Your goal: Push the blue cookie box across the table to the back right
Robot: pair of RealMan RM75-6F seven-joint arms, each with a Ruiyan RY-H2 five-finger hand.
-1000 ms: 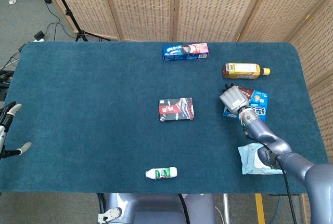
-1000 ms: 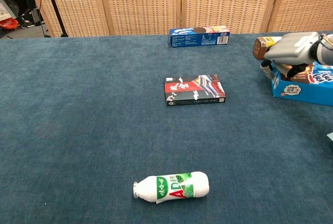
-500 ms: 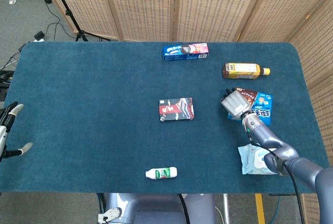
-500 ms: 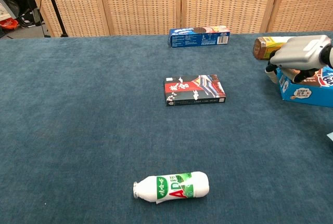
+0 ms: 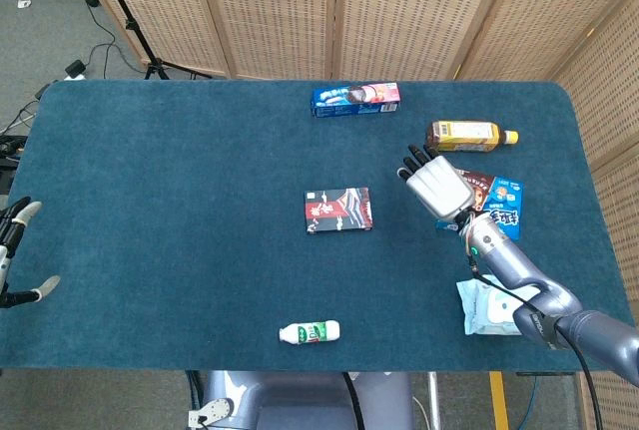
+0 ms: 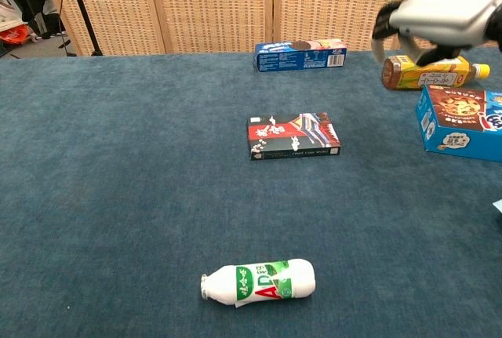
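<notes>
A: Even, diffuse lighting is seen in both views; the blue worktop (image 5: 180, 201) is evenly lit and no glare is noted.

B: Shadows are soft and short, tucked under the white bottle (image 6: 259, 281) and the red-black box (image 6: 292, 136).

A: Motion blur is seen on the right hand (image 6: 443, 16) in the chest view; static items stay sharp.

B: Slight wide-angle bowing is noted along the worktop edges in the head view.

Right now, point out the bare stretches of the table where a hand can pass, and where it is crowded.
Open cloth spans the left half, from the dark snack box and white bottle to the left hand. The right side is crowded: right hand, blue cookie box, tea bottle, wipes pack.
</notes>
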